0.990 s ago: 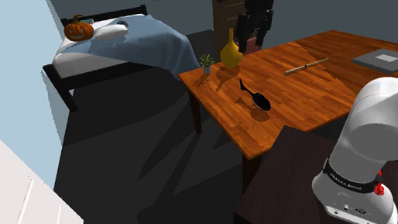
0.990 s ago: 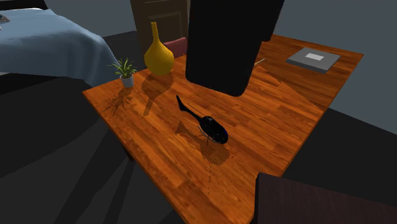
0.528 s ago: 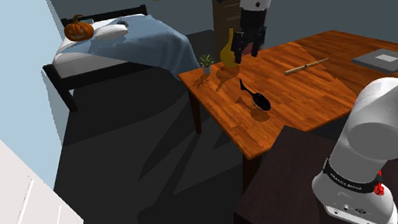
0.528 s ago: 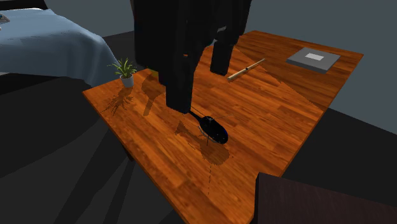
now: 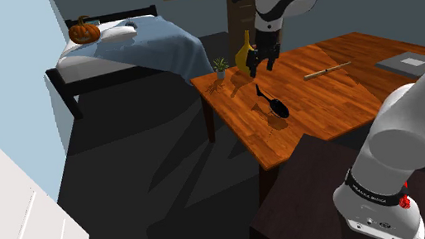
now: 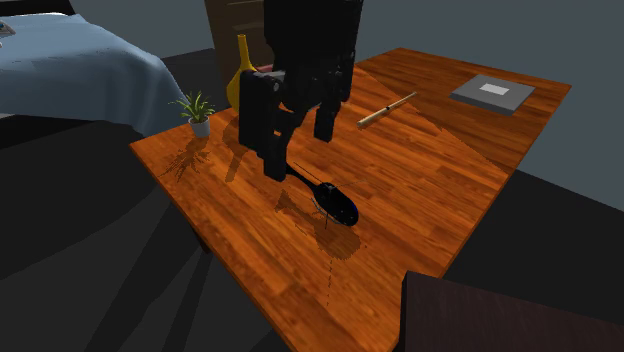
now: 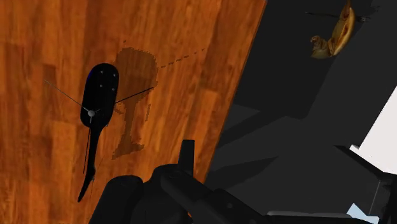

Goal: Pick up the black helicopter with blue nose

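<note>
The small black toy helicopter (image 6: 337, 204) lies flat on the reddish-brown wooden counter (image 6: 450, 190), its thin tail pointing toward a yellow long-necked vase (image 6: 240, 82) that stands apart from it. The all-black two-finger end effector (image 6: 300, 146) hovers above the tail end, fingers spread, pinching nothing.

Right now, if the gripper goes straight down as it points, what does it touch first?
Probably the tail of the black helicopter, otherwise the wooden table just beside it; the depth is unclear.
</note>
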Motion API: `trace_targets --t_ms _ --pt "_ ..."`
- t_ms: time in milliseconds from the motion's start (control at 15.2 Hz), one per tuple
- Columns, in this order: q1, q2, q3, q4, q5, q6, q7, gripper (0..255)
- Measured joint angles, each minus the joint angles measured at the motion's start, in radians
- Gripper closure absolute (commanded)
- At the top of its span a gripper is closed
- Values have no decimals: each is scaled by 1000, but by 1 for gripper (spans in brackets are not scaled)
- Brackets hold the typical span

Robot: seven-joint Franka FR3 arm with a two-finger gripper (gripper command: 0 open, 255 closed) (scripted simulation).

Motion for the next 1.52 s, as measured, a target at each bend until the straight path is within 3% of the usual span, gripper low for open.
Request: trace_targets --t_ms 330,792,1188,1518 --pt "-17 162 -56 46 27 108 -52 0" --pt "-53 407 -114 156 118 221 -151 0" --pt "-110 616 -124 284 217 277 -228 0" --pt "-188 815 -106 438 301 303 -288 0"
